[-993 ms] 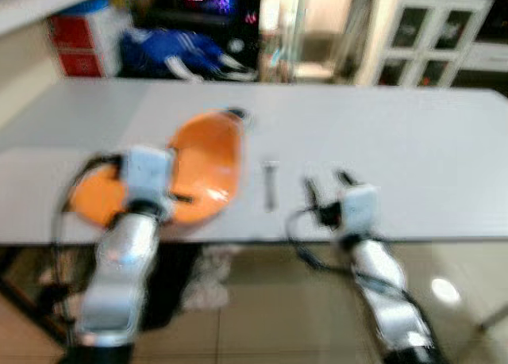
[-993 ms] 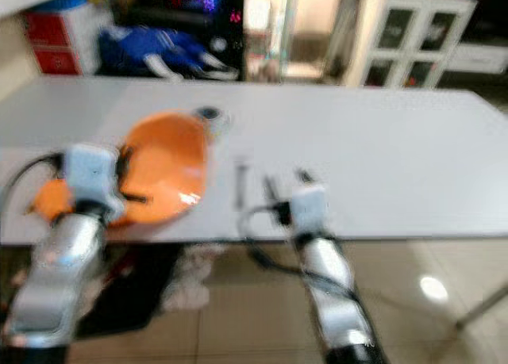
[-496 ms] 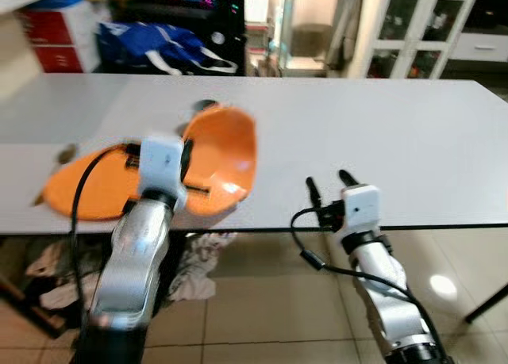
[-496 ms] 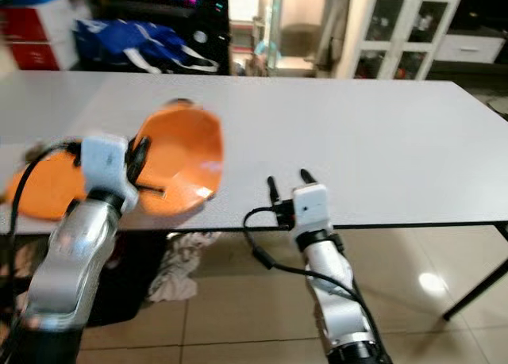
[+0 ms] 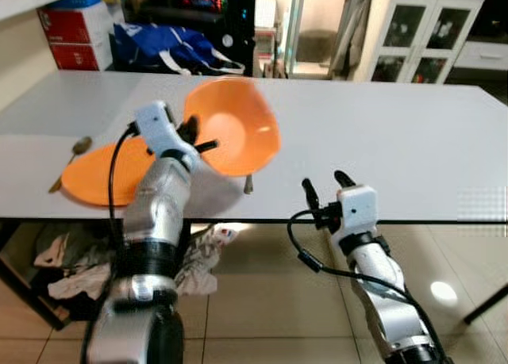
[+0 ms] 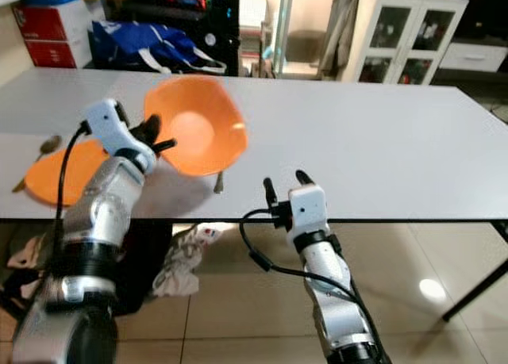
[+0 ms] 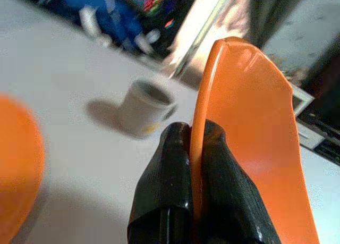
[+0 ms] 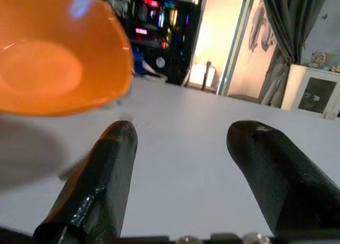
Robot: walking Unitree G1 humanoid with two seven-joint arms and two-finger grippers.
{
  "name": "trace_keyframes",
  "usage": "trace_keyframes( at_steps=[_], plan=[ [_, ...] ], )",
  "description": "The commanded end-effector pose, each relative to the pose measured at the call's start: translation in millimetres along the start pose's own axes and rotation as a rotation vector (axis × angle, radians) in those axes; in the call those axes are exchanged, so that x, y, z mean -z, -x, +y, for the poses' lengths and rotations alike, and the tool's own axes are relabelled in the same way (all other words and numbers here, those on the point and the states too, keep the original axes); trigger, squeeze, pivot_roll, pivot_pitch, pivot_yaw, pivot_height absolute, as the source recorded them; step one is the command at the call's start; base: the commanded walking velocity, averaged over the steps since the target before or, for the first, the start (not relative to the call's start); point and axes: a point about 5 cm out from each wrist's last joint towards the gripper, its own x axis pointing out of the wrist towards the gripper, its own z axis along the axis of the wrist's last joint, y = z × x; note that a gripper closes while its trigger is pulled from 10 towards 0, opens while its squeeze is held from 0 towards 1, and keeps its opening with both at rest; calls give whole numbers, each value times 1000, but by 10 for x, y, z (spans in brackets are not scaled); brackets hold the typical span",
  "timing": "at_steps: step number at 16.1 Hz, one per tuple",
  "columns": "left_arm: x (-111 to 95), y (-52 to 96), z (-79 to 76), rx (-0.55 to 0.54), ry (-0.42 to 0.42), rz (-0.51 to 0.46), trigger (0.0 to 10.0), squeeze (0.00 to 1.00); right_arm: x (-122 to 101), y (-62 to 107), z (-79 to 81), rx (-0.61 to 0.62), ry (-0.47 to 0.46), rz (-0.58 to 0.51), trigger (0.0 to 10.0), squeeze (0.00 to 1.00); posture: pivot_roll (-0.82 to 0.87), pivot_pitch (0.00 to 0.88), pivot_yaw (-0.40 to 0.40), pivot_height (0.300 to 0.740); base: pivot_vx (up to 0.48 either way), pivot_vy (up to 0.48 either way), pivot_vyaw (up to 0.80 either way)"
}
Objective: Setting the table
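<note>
orange bowl lifted over white table

- left gripper point(image 5: 193, 134): fingers clamped on the rim of the orange bowl point(image 5: 234, 127), one finger each side of the rim; bowl held tilted above the table point(image 5: 381, 142).
- orange plate point(image 5: 99, 174): flat on the table, beside the left arm.
- spoon point(image 5: 71, 151): at the plate's far left edge.
- small utensil point(image 5: 248, 185): on the table below the bowl.
- white mug point(image 7: 144, 108): standing on the table beyond the bowl.
- right gripper point(image 5: 324, 188): at the table's near edge, fingers spread apart, holding nothing.
</note>
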Motion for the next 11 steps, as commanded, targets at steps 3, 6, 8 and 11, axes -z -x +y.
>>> trace_keyframes(
  at_steps=[3,6,8,11],
  plan=[
    [-308,-131,50,-42,93,-99,0,0,-3,127,-133,9,46,21,10000,0,-116,0,-33,740,0,0,0],
    [-343,-195,152,-99,218,-111,0,0,16,267,-222,12,75,50,10000,0,-161,0,-41,740,0,0,0],
    [-164,-200,220,-136,300,-66,0,0,12,334,-269,14,89,65,10000,0,-181,0,-46,740,0,0,0],
    [39,-198,191,-154,332,-10,0,0,-4,381,-278,8,93,76,10000,0,-188,0,-46,740,0,0,0]
  ],
)
